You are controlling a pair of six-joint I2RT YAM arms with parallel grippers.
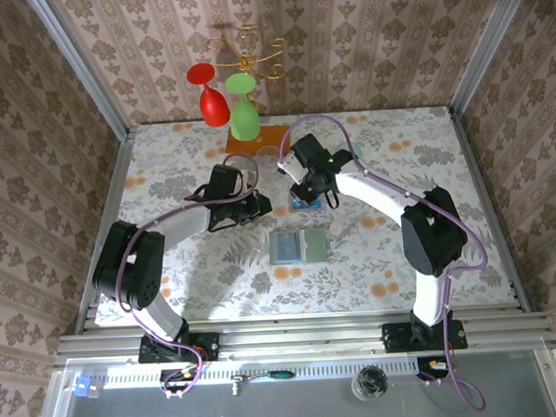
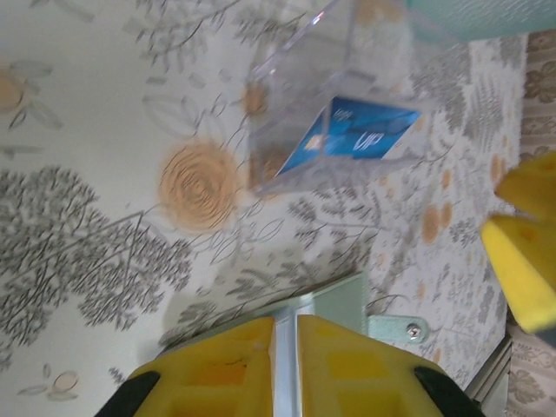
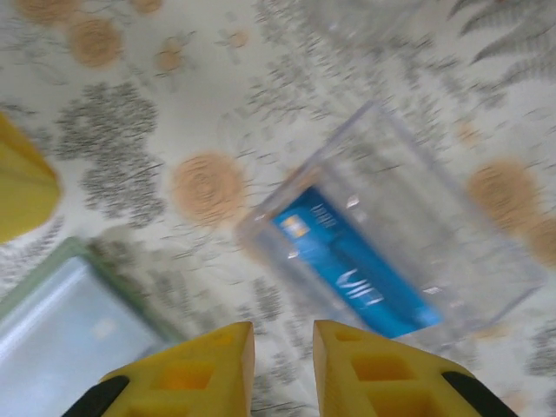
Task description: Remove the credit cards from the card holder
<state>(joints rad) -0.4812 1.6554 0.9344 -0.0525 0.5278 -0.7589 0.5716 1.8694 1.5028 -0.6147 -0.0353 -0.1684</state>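
The card holder (image 1: 298,247) lies open and flat mid-table, one panel bluish, one pale green. A blue credit card (image 1: 303,204) leans inside a small clear box (image 3: 417,200) just beyond it. My left gripper (image 1: 261,207) is left of the box. In the left wrist view its fingers (image 2: 287,323) are shut to a thin slit over the holder's edge (image 2: 347,300), with the blue card (image 2: 356,137) farther ahead. My right gripper (image 1: 307,191) hovers over the box, open (image 3: 283,328) with only tablecloth between the fingers. The card (image 3: 356,269) is just ahead and the holder (image 3: 61,321) is at lower left.
A red glass (image 1: 208,96) and a green glass (image 1: 244,113) hang upside down from a gold rack at the back, above an orange mat (image 1: 257,140). A pale teal object (image 2: 478,17) stands past the box. Metal frame posts and patterned walls close in the table.
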